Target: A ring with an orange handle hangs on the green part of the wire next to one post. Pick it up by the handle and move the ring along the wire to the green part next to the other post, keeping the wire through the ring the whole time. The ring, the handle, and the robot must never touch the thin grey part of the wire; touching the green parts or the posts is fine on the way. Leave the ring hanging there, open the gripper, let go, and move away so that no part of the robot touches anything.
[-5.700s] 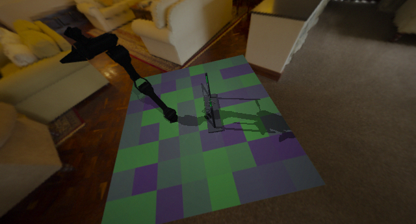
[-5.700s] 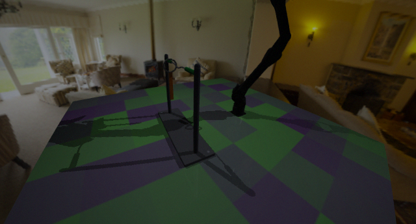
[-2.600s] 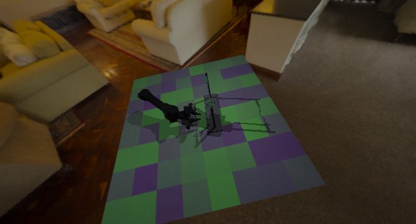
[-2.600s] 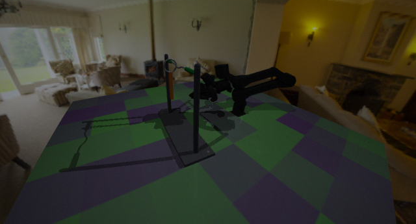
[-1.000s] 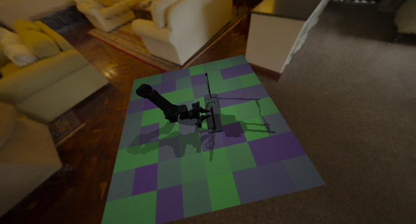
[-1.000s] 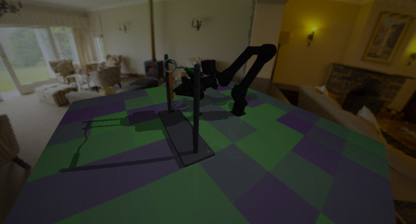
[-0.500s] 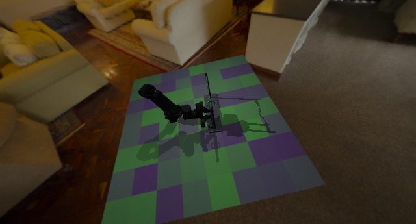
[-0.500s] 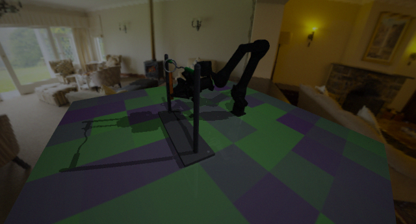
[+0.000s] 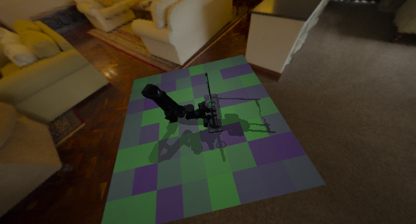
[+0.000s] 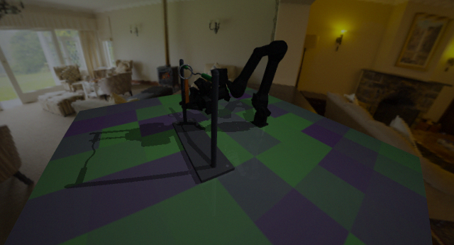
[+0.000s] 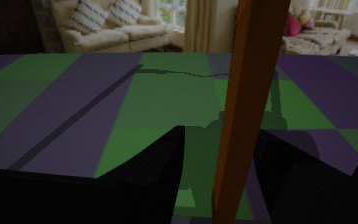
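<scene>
Dim living-room light falls on the checkered tabletop (image 10: 284,188), where the ring (image 10: 186,72) hangs on the wire's green end beside the far post (image 10: 183,96). The tool (image 11: 220,165) stands partly spread, its fingers either side of the orange handle (image 11: 245,110), not yet pinching. Closing off-centre could swing the ring; lifting crookedly risks touching grey wire.

Top high, exterior low opposite, wrist close; all share mat (image 9: 182,198).
</scene>
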Controlling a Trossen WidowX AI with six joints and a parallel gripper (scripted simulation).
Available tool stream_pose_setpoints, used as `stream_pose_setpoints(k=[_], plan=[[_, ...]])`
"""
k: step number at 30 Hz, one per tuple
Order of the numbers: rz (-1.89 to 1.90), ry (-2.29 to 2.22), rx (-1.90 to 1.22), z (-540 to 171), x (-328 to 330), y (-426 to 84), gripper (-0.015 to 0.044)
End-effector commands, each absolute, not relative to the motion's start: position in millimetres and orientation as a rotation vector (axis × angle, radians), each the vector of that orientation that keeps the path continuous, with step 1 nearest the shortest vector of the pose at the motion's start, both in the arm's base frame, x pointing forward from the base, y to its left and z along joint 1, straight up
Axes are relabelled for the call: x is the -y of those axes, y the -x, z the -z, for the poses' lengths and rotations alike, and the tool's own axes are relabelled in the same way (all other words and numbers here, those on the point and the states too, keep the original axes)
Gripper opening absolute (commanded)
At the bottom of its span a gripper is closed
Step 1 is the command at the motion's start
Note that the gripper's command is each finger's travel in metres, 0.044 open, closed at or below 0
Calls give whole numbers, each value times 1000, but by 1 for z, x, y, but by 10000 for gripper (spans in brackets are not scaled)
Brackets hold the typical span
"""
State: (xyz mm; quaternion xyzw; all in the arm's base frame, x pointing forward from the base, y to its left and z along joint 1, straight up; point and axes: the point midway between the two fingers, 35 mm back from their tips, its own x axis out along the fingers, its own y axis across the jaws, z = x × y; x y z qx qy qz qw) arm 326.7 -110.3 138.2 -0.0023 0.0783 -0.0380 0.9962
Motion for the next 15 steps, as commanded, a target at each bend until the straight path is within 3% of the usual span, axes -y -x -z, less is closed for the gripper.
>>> stream_pose_setpoints(k=[1, 14, 15], plan=[[82, 1, -157, -138, 111, -328, 160], [82, 1, -157, -138, 111, -328, 160], [76, 4, -158, -138, 110, -328, 134]])
